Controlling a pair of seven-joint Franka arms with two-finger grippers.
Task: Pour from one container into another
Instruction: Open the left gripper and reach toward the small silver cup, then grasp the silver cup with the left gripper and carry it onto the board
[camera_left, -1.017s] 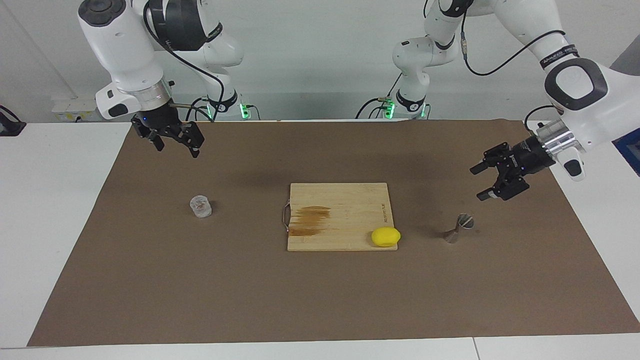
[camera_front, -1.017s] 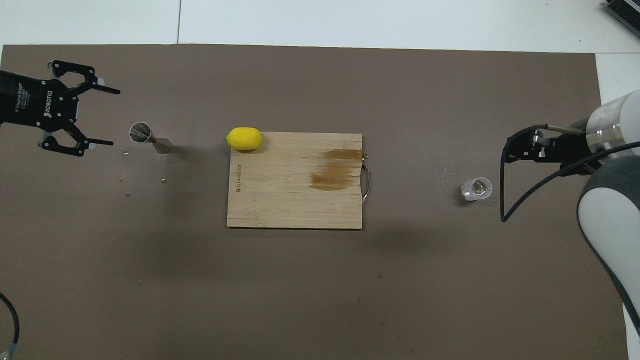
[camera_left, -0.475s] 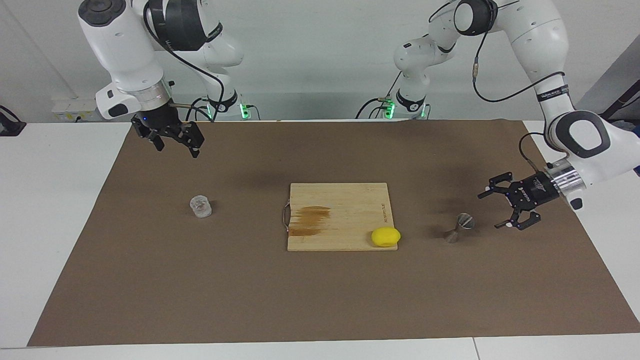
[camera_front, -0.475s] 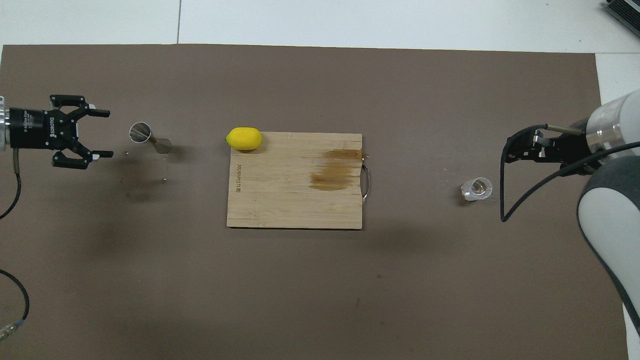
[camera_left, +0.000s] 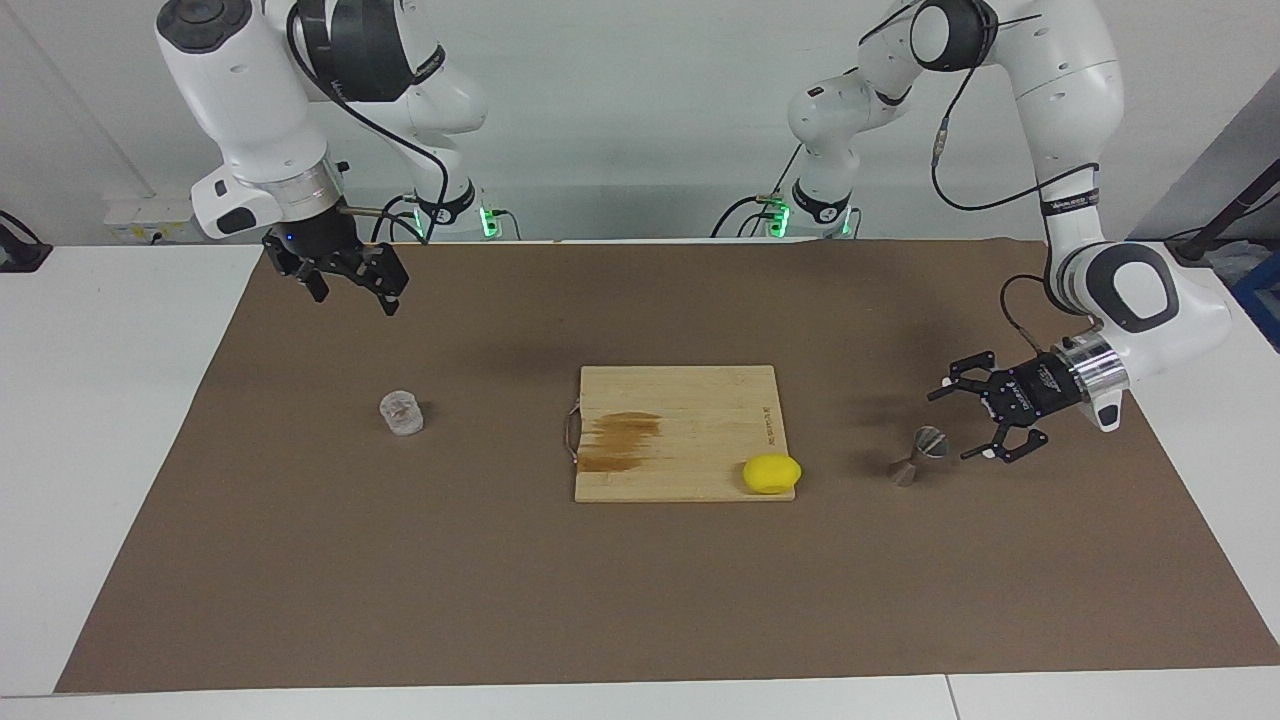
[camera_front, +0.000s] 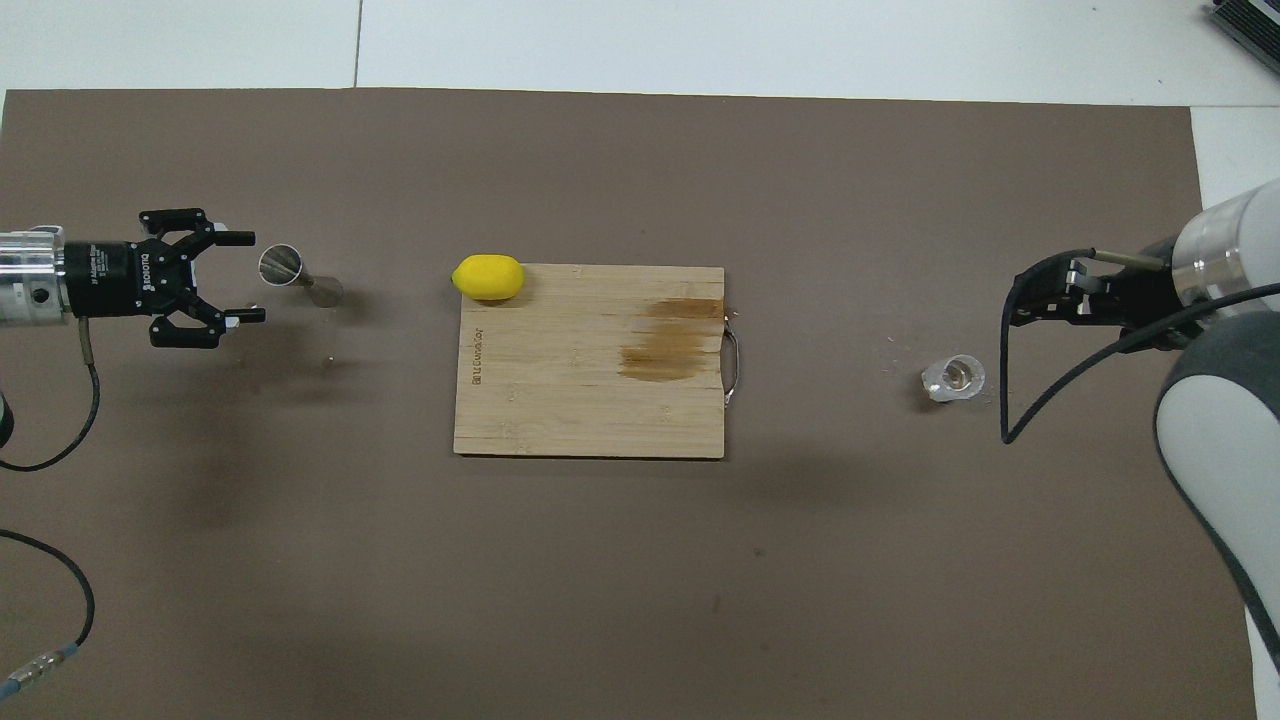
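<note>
Working across the facing view, I first had the right gripper (camera_left: 355, 298) hanging over the mat's edge closest to the robots, at the right arm's end of the table. Its fingers were apart and it held nothing. This arm was waiting.

Farther from the robots than that gripper, the glass tumbler (camera_left: 402, 412) stood alone on the brown mat (camera_left: 400, 580), well apart from everything else. There seemed to be something small in the bottom of it, but I couldn't tell what.

In the middle lay the bamboo cutting board (camera_left: 690, 400), with a dark stain near its handle end. A lemon (camera_left: 771, 473) sat on the corner toward the left arm's end, farthest from the robots.

Next came the steel jigger (camera_left: 918, 455), standing on the mat beside that corner. The left gripper (camera_left: 950, 425) was turned on its side and low, pointing at the jigger. It was spread wide and empty, with its fingertips just short of the jigger's upper cup and not touching it.

I judged this to be the approach to the jigger, with no pouring begun and both vessels untouched. The next move called for easing the left gripper forward until the fingers sat either side of the jigger. I'd aim them toward the narrow waist, then close gently so the smooth metal didn't tip or squirt out. After that the right gripper would need to descend onto the tumbler.
</note>
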